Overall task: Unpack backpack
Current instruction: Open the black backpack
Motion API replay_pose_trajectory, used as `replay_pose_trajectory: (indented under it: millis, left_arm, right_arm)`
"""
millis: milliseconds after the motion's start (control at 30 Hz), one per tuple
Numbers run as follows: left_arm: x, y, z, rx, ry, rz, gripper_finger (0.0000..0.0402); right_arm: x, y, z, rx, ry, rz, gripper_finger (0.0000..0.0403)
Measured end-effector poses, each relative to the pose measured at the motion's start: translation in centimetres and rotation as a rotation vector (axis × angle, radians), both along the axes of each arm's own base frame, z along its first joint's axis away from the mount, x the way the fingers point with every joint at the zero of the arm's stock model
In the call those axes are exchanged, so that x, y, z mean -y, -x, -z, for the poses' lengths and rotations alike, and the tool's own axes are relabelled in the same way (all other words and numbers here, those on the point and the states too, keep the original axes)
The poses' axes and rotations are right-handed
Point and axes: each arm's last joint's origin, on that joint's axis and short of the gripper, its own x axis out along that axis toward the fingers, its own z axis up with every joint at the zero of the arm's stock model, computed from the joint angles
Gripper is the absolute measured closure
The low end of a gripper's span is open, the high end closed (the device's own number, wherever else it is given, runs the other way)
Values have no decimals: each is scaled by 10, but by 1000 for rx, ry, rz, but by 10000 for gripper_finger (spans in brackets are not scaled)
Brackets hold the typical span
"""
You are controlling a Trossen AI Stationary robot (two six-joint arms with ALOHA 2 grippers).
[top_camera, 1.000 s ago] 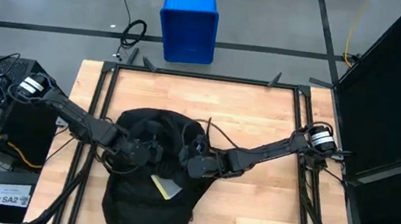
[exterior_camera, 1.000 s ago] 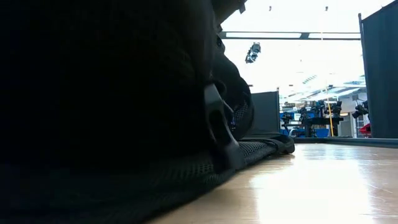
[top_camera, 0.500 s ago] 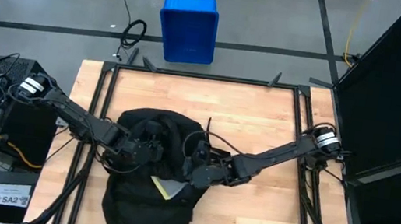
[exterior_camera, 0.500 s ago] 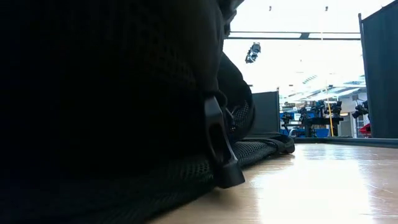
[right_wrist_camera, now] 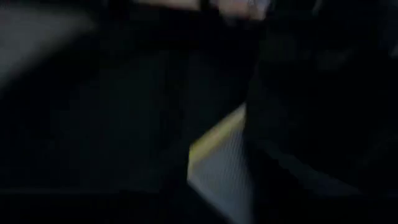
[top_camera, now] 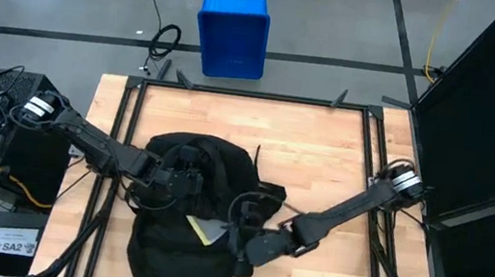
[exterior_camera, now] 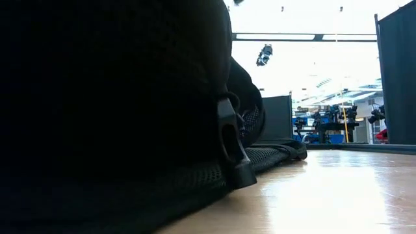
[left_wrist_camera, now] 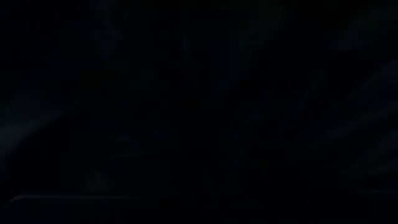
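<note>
While the backpack point(top_camera: 188, 213) lies open at the table's point(top_camera: 324, 149) near middle, the left gripper point(top_camera: 185, 182) presses its far-left fabric, likely holding the mouth apart; the right gripper point(top_camera: 242, 245) reaches beside a yellow-edged pad point(top_camera: 205, 231). Neither grip shows clearly.

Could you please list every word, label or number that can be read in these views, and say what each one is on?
"SA2": on a white label on the equipment beside the table's left edge, high view.
Yellow-edged item in the backpack: any print is too small to read.
Low and wrist views: no text visible.
</note>
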Motion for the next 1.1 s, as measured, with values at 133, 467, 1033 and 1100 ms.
replay_pose_trajectory:
  millis: [133,467,1033,1100]
  left_arm:
    - [-4,-1,0,1,0,-15,345]
    - [-38,-6,-1,9,-18,-174,401]
    - [-101,-3,-9,15,43,-279,401]
    - [-106,1,-11,8,41,-289,401]
  right_arm:
    - [-2,-3,36,-132,-33,42,346]
    - [-12,7,54,-220,-153,156,395]
    - [-34,49,93,-304,-293,267,402]
    - [-34,51,95,-322,-317,272,402]
